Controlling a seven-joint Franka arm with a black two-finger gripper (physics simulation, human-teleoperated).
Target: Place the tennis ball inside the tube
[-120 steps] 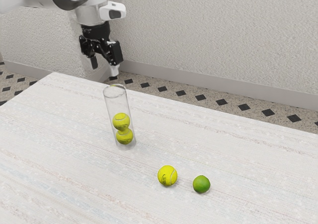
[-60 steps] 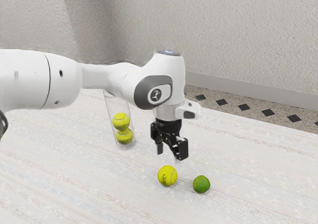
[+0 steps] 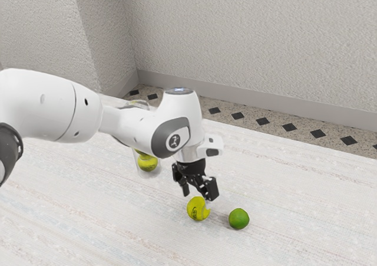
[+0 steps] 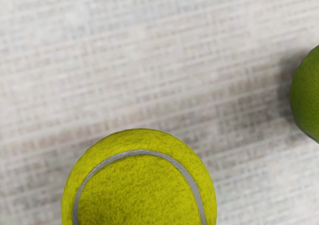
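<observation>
Exterior view: lighting bright and diffuse across the pale table [image 3: 306,201], a faint shadow left of the lime [image 3: 238,219]. My wrist view reads greyer, with a soft-edged shadow at right against the lime; tennis ball [image 4: 139,195] evenly lit.

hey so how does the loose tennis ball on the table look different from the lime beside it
The tennis ball is bright yellow, while the lime is a deeper green. The ball carries a pale curved seam; the lime has none that shows. The ball looks somewhat bigger than the lime. The gripper is down at the ball, while the lime sits off to one side. Both are roundish and rest on the table.
</observation>
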